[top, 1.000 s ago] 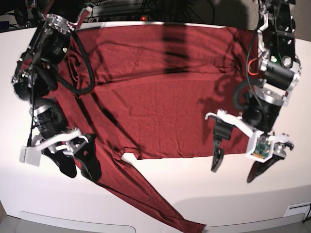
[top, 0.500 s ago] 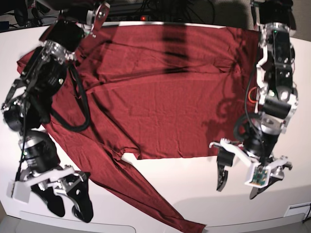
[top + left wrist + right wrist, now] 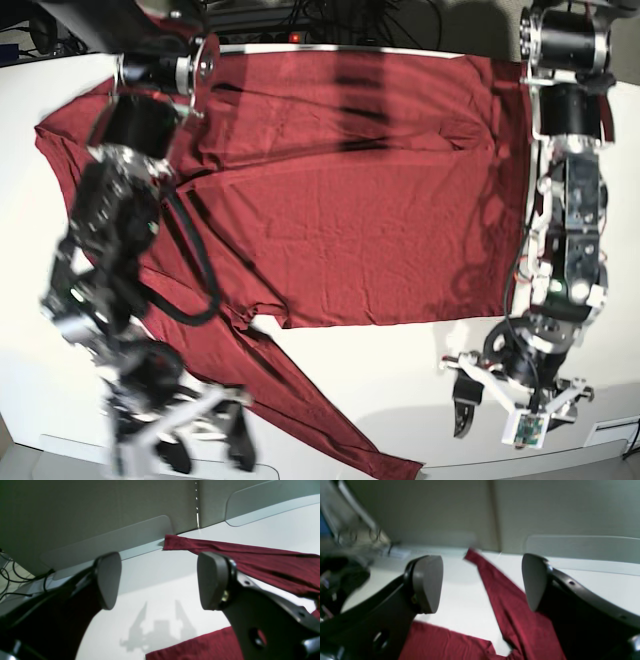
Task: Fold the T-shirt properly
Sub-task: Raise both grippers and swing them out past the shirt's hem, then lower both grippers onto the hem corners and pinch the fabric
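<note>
The maroon T-shirt (image 3: 340,190) lies spread flat on the white table (image 3: 390,385), body at the back. One long sleeve (image 3: 300,390) runs diagonally to the front edge. My right gripper (image 3: 205,452) is open and empty, blurred, just left of that sleeve near the front edge. In the right wrist view the right gripper (image 3: 481,582) is open with the sleeve (image 3: 512,605) lying below between its fingers. My left gripper (image 3: 512,415) is open and empty over bare table in front of the shirt's hem. In the left wrist view the left gripper (image 3: 160,582) faces the sleeve's cuff (image 3: 175,543).
Cables and a power strip (image 3: 300,30) run along the back edge. Flat grey panels (image 3: 112,542) lie beyond the table's front edge. The left arm's column (image 3: 570,200) stands over the shirt's right side. The right arm (image 3: 120,220) crosses its left side.
Both arms have swung toward the table's front edge, off the shirt's body. Both grippers stayed open and empty. The shirt has not moved.
</note>
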### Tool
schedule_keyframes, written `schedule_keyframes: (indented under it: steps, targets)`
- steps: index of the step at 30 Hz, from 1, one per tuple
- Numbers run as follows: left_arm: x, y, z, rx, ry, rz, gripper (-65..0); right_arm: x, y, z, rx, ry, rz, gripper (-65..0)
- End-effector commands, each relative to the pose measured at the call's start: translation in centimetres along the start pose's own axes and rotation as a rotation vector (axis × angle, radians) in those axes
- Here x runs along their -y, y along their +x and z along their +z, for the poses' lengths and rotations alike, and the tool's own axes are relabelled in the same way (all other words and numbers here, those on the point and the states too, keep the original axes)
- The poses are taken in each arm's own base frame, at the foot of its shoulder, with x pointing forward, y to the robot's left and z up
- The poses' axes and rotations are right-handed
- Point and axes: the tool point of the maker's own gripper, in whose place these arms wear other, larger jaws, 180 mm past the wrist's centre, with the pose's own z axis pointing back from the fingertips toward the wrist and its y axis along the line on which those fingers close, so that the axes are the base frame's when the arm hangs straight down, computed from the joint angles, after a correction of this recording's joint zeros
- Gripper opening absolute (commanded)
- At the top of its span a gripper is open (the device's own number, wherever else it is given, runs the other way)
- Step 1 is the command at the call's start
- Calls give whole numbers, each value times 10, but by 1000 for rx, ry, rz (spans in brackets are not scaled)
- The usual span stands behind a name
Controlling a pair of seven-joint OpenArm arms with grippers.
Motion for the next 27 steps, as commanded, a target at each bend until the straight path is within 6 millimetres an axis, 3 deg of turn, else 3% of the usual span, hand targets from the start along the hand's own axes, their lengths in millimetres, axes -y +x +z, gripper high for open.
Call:
schedule_keyframes:
  steps: [1, 7, 14, 22, 27]
  targets:
    - [-11, 26, -4, 71, 20, -13, -199, -1, 23, -8, 56, 12, 30, -175]
    - [-41, 22, -18, 34, 58, -55, -199, 9, 10, -49, -40, 19, 30, -175]
    - [-91, 4, -37, -49, 123, -91, -199, 25, 4, -73, -94, -2, 17, -175]
    - [-139, -44, -54, -212, 183, -55, -199, 40, -7, -79, -162, -15, 44, -175]
    - [-153, -81, -58, -318, 201, -14, -199, 43, -30, -77, -270, -5, 120, -175]
